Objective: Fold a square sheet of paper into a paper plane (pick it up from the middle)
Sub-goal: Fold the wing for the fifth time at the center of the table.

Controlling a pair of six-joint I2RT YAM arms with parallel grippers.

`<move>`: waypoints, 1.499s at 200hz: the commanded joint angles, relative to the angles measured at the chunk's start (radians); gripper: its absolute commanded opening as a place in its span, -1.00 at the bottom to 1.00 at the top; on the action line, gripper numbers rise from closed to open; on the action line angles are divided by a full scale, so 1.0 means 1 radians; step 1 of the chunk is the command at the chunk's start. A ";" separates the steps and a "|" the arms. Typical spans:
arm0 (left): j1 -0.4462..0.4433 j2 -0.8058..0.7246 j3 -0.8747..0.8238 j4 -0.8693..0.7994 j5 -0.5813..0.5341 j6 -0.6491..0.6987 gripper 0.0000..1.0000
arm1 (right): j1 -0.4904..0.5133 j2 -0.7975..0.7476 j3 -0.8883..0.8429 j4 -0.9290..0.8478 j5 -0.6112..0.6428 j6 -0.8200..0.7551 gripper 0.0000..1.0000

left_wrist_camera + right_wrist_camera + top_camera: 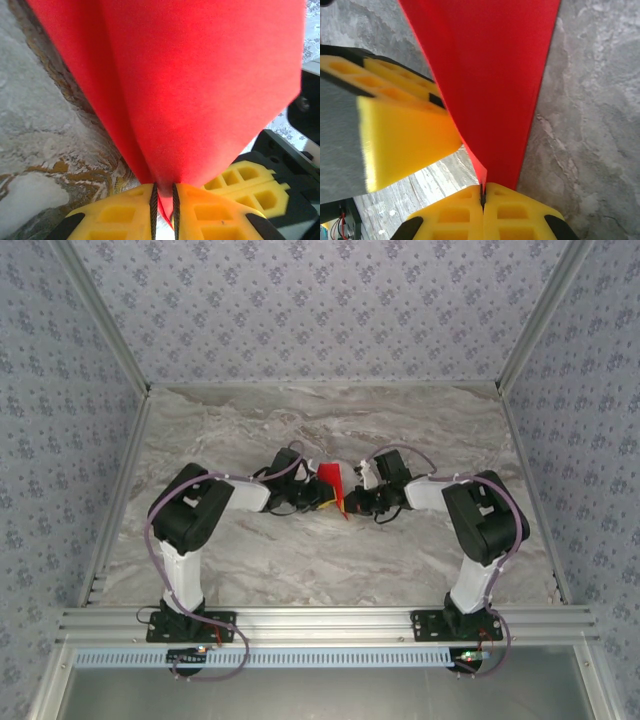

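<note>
Right now I hold the red paper sheet (331, 482) with my right gripper only, over the middle of the marble tabletop (300, 560) that lies beneath it. My left gripper (318, 502) sits at the sheet's left side and my right gripper (352, 502) at its right side, the two close together with the sheet standing between them. Through my left wrist camera the sheet fans upward from my fingertips, and a fold line runs up it so that one panel lies over another. Its narrow lower end sits between my black pads (153, 210) with a gap between them, so that hand is not clamped on the sheet. Just right of the sheet's lower end in that view I see a yellow finger (250, 185) of my right gripper. Through my right wrist camera the sheet rises as a long tapering band. Its bottom tip vanishes into the seam where my two yellow fingertips press flat together, so that hand is closed tight on the sheet. At the sheet's left edge in that view stands the broad yellow finger (405, 130) of my left gripper; I cannot tell whether it truly meets the paper there. The sheet is creased and angular rather than flat, and I cannot make out its exact folds.
</note>
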 commanded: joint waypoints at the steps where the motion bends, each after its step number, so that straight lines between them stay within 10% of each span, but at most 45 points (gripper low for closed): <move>1: -0.006 -0.051 -0.013 0.065 -0.011 0.006 -0.62 | -0.006 0.033 0.017 -0.015 -0.035 0.026 -0.97; 300: -0.013 0.070 0.039 0.028 -0.031 0.025 -0.69 | -0.017 0.078 0.041 -0.059 -0.043 0.047 -0.93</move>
